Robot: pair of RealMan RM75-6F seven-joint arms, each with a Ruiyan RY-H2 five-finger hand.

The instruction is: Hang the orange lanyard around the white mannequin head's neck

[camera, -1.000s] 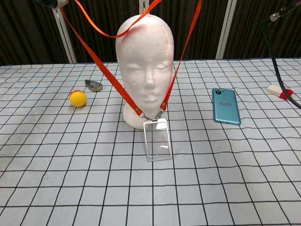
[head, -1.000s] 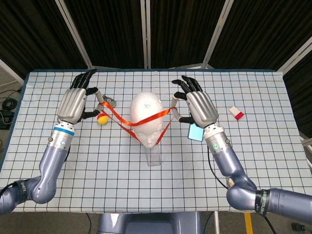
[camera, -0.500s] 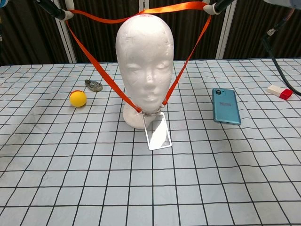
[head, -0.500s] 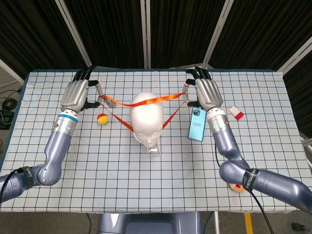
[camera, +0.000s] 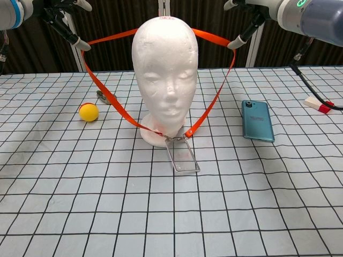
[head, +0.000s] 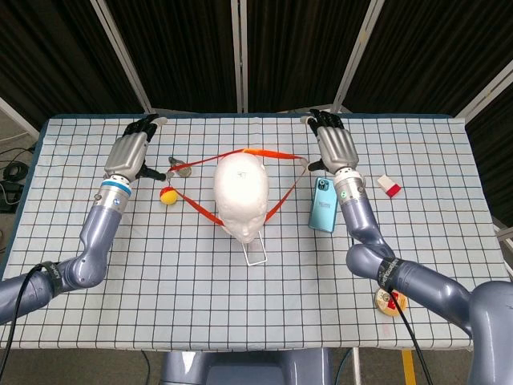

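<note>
Orange fabric lanyard (camera: 211, 101) stretched wide behind white foam mannequin head (camera: 166, 80) — our left hand (head: 132, 154) and right hand (head: 335, 146) each spread open, strap at fingertips; clear rectangular badge holder (camera: 182, 157) rests on checkered worktop (camera: 161, 214) at head's base.

Orange lanyard (camera: 214, 101), white head (camera: 166, 80) (black-gridded tablecloth (camera: 80, 203)).

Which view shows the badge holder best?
Chest view: the clear badge holder lies in the open on the table in front of the mannequin head's base, clipped to the orange lanyard. In the head view it is only a faint outline, partly under the chin.
</note>
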